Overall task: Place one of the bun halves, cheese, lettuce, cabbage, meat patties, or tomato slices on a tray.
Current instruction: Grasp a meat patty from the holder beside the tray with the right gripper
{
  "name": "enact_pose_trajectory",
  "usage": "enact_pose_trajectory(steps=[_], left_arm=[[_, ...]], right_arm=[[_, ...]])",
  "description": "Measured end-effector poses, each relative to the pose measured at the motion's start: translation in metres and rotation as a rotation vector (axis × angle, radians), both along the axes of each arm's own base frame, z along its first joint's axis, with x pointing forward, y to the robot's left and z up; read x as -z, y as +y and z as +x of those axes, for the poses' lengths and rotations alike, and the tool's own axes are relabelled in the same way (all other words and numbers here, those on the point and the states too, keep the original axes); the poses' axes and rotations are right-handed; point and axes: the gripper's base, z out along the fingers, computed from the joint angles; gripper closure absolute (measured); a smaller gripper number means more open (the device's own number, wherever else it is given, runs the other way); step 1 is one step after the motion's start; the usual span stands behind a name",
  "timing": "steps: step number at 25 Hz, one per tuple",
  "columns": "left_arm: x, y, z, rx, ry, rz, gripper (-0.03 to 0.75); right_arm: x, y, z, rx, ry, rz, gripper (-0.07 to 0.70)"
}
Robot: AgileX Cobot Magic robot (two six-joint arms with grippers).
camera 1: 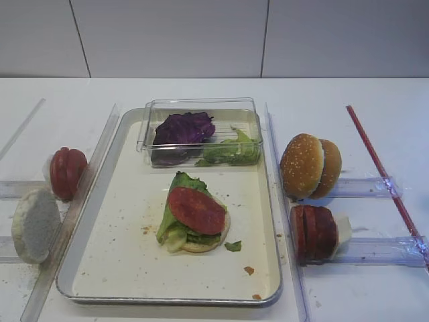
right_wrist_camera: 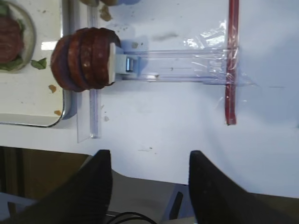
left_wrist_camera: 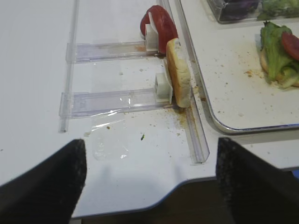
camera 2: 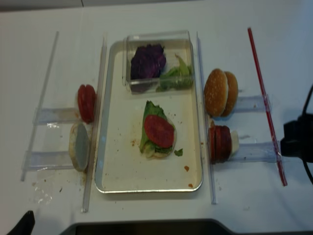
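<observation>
Both hands hang released and empty: right hand over the tabletop's right side, left hand (left_wrist_camera: pixel 149 182) at the near edge. Past the right hand, the meat patties (right_wrist_camera: pixel 84 59) stand racked beside the tray (camera 1: pixel 127 268), whose bun base already carries lettuce (camera 1: pixel 186 182) and a red slice; a patty probably comes next.
</observation>
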Motion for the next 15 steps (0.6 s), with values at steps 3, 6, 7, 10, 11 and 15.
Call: enact_pose_trajectory(steps=[3, 6, 7, 10, 11, 15], left_arm=[[0.000, 0.000, 0.000, 0.000, 0.000, 0.000, 0.179], [0.000, 0.000, 0.000, 0.000, 0.000, 0.000, 0.179], [0.000, 0.000, 0.000, 0.000, 0.000, 0.000, 0.179], [0.000, 0.000, 0.000, 0.000, 0.000, 0.000, 0.179], [0.000, 0.000, 0.000, 0.000, 0.000, 0.000, 0.179], [0.000, 0.000, 0.000, 0.000, 0.000, 0.000, 0.179]], right_arm=[[-0.006, 0.010, 0.002, -0.022, 0.002, -0.002, 0.227], [-0.008, 0.021, 0.006, -0.036, 0.024, -0.034, 0.227], [-0.007, 0.025, 0.008, -0.042, 0.035, -0.047, 0.227], [-0.004, 0.040, 0.013, -0.064, 0.071, -0.073, 0.227], [-0.003, 0.046, 0.014, -0.072, 0.084, -0.076, 0.227], [0.002, 0.070, 0.023, -0.111, 0.134, -0.102, 0.227]])
